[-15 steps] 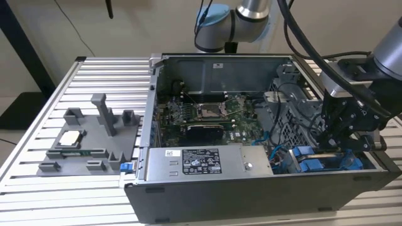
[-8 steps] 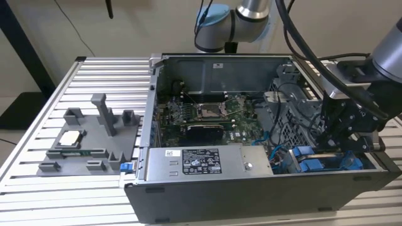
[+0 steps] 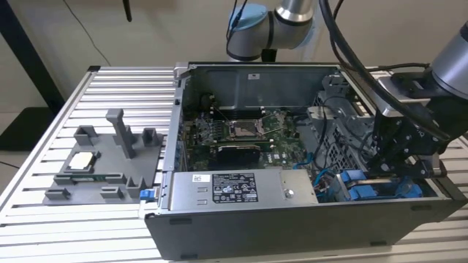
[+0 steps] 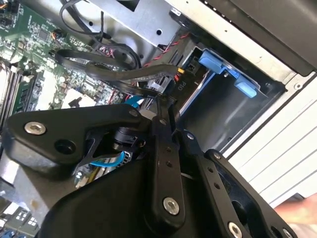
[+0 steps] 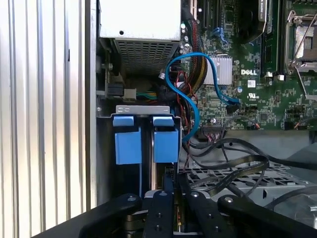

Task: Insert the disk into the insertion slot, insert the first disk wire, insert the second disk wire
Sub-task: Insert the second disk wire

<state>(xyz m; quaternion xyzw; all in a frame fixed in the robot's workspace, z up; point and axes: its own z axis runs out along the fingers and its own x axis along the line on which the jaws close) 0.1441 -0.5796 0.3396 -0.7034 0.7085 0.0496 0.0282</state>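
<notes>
Fingers (image 5: 167,191): drawn almost together in both wrist views. A thin yellowish sliver shows between them in the first wrist view, too small to identify.
Gripper (image 5: 174,177): inside the open computer case (image 3: 292,233), at the drive bay on the exterior view's right (image 3: 387,171). In the second wrist view its tips (image 4: 163,104) sit among the wires.
Disk (image 5: 166,145): seated in its bay slot, just ahead of the fingertips and in line with them but not touching. Only its blue carrier end and long metal edge show.
Second blue carrier (image 5: 128,147): just beside the disk, in the same bay.
Black flat wires (image 4: 99,67): looped close to the fingertips; contact cannot be told.
Blue cable (image 5: 190,94): arcs from the motherboard (image 5: 257,74) toward the bay.
Exterior view: takes in the whole scene — the case on a slatted table (image 3: 124,82), the grey power-supply box (image 3: 234,189) along the near wall, and a grey fixture plate (image 3: 102,164) on the exterior view's left.
</notes>
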